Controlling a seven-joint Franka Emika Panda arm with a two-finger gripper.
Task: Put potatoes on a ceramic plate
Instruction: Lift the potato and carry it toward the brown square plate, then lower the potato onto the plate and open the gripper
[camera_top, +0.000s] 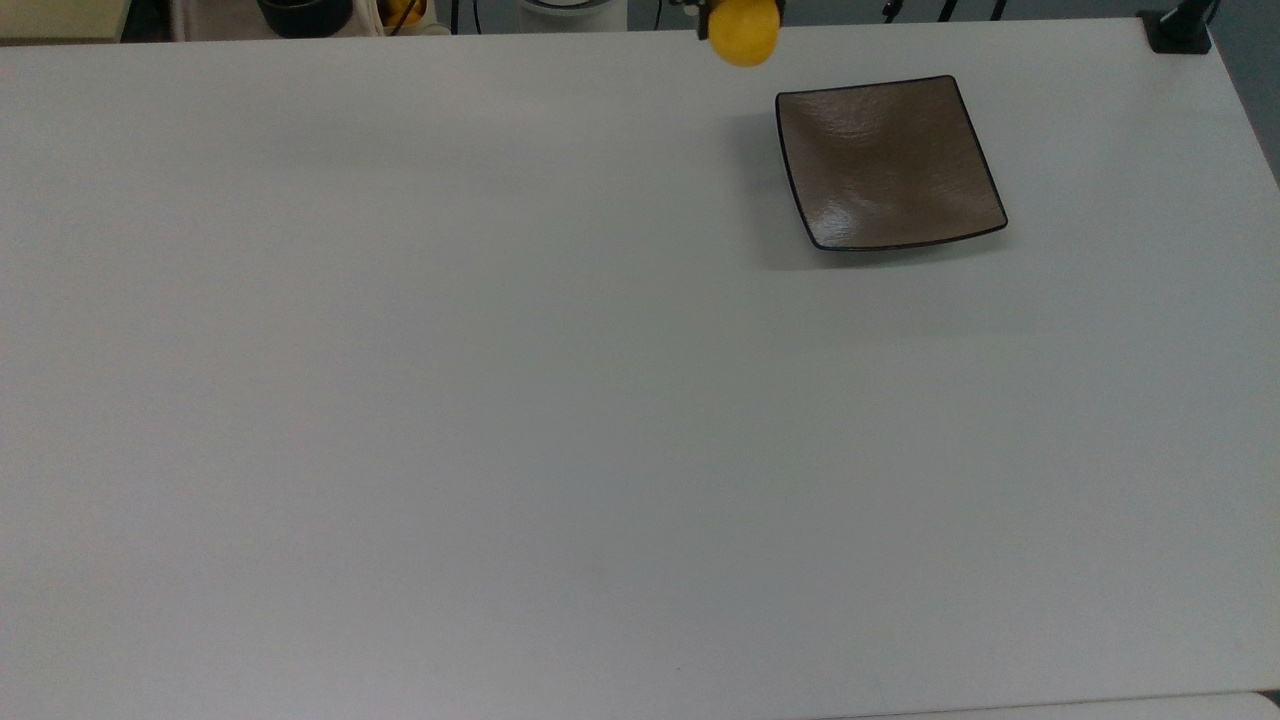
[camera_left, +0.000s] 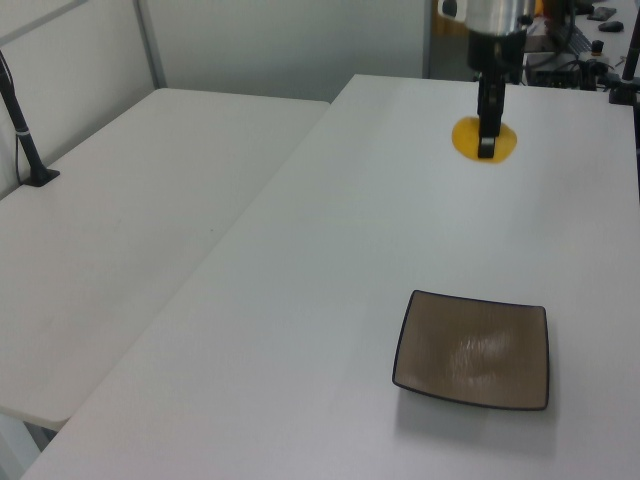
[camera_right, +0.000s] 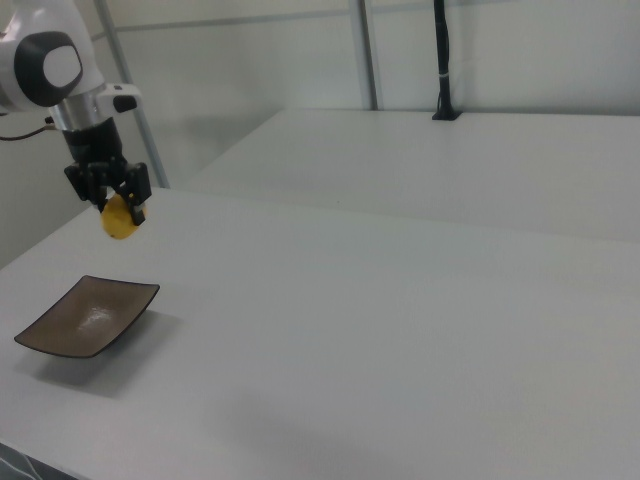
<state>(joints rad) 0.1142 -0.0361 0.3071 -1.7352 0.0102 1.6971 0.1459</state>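
Carrying potato (camera_right: 120, 219) above surface (camera_top: 500, 400), fingers (camera_right: 137, 203) clenched across its middle, near plate (camera_right: 88, 315); seeming light, firm, smooth, likely slipping unless pinched at widest part.

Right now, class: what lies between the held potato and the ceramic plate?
Nothing: in the left view, bare white table separates the potato, held in the gripper, from the ceramic plate. The top view agrees.
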